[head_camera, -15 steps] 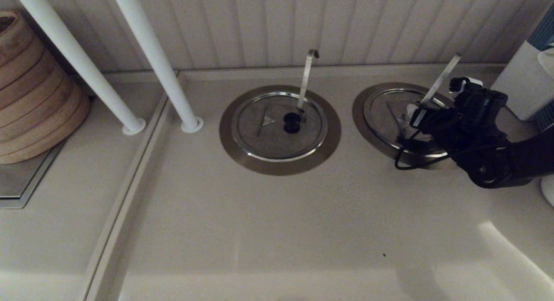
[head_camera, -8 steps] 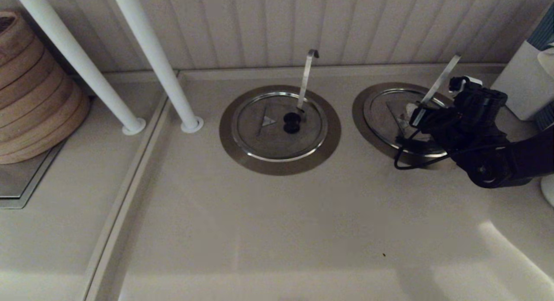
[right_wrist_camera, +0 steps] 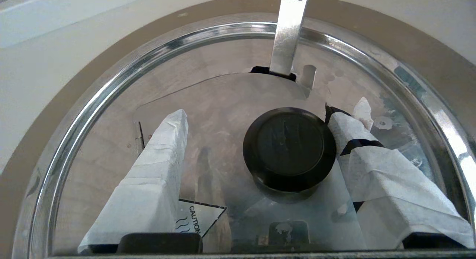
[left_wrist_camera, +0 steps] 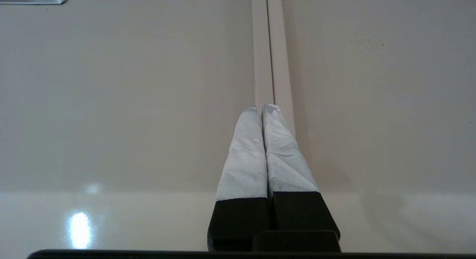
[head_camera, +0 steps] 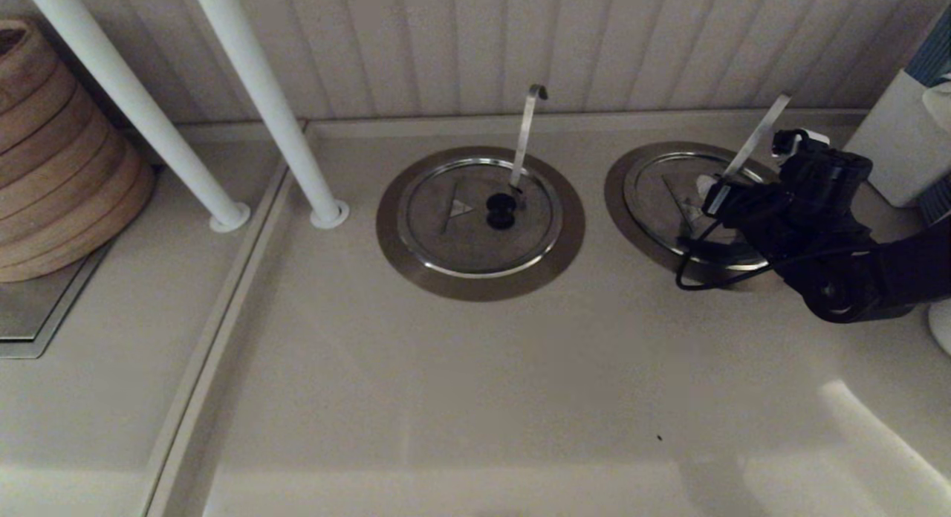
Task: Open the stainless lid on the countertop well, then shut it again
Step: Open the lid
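The stainless lid [head_camera: 665, 201] lies flat and closed in the countertop well [head_camera: 618, 194] at the right. Its straight-tipped handle [head_camera: 758, 137] leans up through the slot. My right gripper [head_camera: 717, 199] is down over the lid's centre. In the right wrist view the lid [right_wrist_camera: 223, 102] fills the frame and the right gripper [right_wrist_camera: 256, 115] is open around the black knob [right_wrist_camera: 289, 145]. One taped finger [right_wrist_camera: 349, 132] touches the knob's side; the other finger [right_wrist_camera: 163, 140] stands well apart from it. The left gripper [left_wrist_camera: 262, 107] is shut over the bare counter, outside the head view.
The twin lid [head_camera: 461, 220] with its hook-tipped handle [head_camera: 526, 131] sits in the middle ring. Two white poles [head_camera: 275, 108] stand at the left, beside stacked wooden steamers [head_camera: 59, 153]. A white container [head_camera: 903, 142] stands close behind the right arm.
The right gripper has crept slightly toward the back wall over the lid. The lid itself has not moved.
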You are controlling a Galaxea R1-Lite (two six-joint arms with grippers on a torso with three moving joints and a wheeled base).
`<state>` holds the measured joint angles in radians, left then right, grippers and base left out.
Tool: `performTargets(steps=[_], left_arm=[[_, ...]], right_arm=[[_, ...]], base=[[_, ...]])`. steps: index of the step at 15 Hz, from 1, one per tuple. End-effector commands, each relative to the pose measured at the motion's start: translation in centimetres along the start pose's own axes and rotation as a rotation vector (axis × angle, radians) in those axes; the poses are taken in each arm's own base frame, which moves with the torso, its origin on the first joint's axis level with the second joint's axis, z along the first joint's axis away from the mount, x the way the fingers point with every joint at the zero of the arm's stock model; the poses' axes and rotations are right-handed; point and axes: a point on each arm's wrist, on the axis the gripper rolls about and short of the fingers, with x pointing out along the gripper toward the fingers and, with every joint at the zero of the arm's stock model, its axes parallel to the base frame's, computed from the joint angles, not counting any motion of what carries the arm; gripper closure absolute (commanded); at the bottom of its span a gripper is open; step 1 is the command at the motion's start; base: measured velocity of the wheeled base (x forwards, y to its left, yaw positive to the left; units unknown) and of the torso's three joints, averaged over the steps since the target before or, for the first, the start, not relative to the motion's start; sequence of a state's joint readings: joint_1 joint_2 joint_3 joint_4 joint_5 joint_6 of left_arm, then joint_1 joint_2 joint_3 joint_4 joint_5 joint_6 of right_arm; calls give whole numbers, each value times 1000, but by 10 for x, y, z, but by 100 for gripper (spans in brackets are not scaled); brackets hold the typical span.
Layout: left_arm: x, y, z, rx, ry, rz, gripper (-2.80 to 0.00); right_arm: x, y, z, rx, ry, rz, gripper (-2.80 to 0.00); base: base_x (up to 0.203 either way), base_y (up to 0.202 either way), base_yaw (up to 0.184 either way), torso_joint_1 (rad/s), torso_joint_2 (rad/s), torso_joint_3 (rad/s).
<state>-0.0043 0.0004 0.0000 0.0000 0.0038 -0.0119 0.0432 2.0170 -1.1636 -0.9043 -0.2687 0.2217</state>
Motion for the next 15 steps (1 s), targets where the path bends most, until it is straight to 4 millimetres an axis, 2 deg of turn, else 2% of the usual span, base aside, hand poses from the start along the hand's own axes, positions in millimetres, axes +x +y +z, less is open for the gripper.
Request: performTargets(steps=[1, 11, 15], left_arm=[[0, 0, 0, 0, 1, 1, 0], [0, 0, 0, 0, 1, 1, 0], [0, 0, 0, 0, 1, -1, 0]], right_arm=[[-1, 1, 3, 4, -11, 3, -280], [-6, 4, 10, 10, -24, 12, -280], [4, -3, 1, -15, -14, -38, -280]], base=[[0, 0, 0, 0, 0, 0], [0, 0, 0, 0, 0, 0], [0, 0, 0, 0, 0, 0]])
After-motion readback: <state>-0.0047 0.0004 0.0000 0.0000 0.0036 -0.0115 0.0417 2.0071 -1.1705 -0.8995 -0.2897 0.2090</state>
